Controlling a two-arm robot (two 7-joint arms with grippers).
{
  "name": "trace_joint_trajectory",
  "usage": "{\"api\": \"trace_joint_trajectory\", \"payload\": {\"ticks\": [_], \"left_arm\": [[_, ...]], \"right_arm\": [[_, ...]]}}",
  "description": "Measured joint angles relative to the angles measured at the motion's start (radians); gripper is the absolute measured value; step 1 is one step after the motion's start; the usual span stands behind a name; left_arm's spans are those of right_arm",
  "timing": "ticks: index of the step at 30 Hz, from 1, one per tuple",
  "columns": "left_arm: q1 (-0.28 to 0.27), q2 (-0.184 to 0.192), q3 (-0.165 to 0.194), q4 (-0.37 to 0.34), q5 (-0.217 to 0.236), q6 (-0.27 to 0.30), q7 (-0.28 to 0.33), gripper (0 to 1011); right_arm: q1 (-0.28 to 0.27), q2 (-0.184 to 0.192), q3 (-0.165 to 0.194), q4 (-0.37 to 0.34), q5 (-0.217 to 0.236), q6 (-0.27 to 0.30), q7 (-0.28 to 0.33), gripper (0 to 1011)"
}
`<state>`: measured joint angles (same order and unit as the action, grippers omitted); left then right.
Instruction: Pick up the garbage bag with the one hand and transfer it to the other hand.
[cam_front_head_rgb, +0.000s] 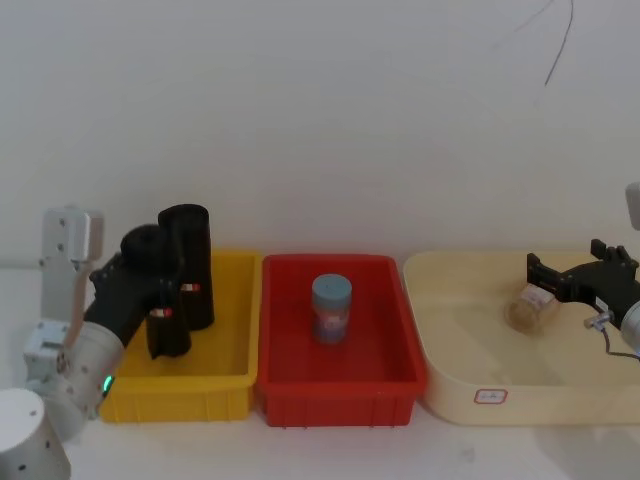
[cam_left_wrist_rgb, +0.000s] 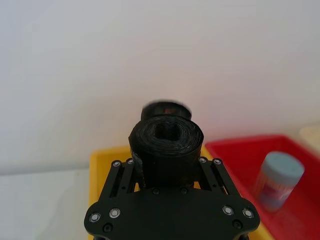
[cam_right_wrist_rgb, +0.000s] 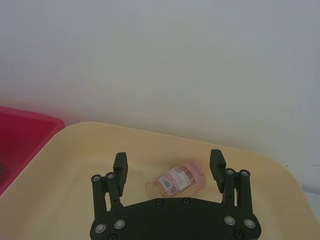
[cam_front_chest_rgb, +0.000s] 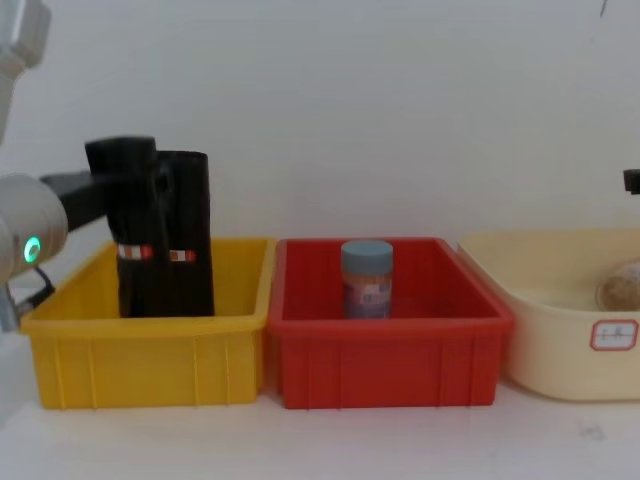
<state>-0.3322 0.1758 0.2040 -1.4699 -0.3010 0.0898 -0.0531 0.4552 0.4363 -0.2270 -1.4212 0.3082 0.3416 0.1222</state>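
Gripping the garbage bag (cam_front_head_rgb: 170, 335) inside the yellow bin (cam_front_head_rgb: 180, 385) at left, our left gripper (cam_left_wrist_rgb: 167, 167) clenches it, while our right gripper (cam_right_wrist_rgb: 169, 161), spread wide over the cream tray (cam_front_head_rgb: 470, 340), awaits a handover not yet made.

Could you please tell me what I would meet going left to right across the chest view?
First the garbage bag in the left pincer → taller black roll → blue-lidded jar → tan jar lying in the cream tray; the right pincer hangs open over that tray.
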Motion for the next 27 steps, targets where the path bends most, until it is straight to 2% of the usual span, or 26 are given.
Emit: {"api": "trace_joint_trajectory", "payload": {"ticks": [7, 15, 18, 27], "left_arm": [[-0.006, -0.012, -0.035, -0.053, -0.053, 0.008, -0.024, 496], [-0.020, -0.029, -0.082, -0.151, -0.152, 0.041, -0.063, 496], [-0.026, -0.034, -0.100, -0.193, -0.202, 0.059, -0.087, 496], [-0.031, -0.032, -0.121, -0.259, -0.297, 0.091, -0.156, 496]], "right_arm": [[0.000, 0.000, 0.000, 0.000, 0.000, 0.000, 0.000, 1001], [0.000, 0.000, 0.000, 0.000, 0.000, 0.000, 0.000, 1001], [0.000, 0.000, 0.000, 0.000, 0.000, 0.000, 0.000, 1001], [0.003, 0.011, -0.007, 0.007, -0.002, -0.017, 0.037, 1001]]}}
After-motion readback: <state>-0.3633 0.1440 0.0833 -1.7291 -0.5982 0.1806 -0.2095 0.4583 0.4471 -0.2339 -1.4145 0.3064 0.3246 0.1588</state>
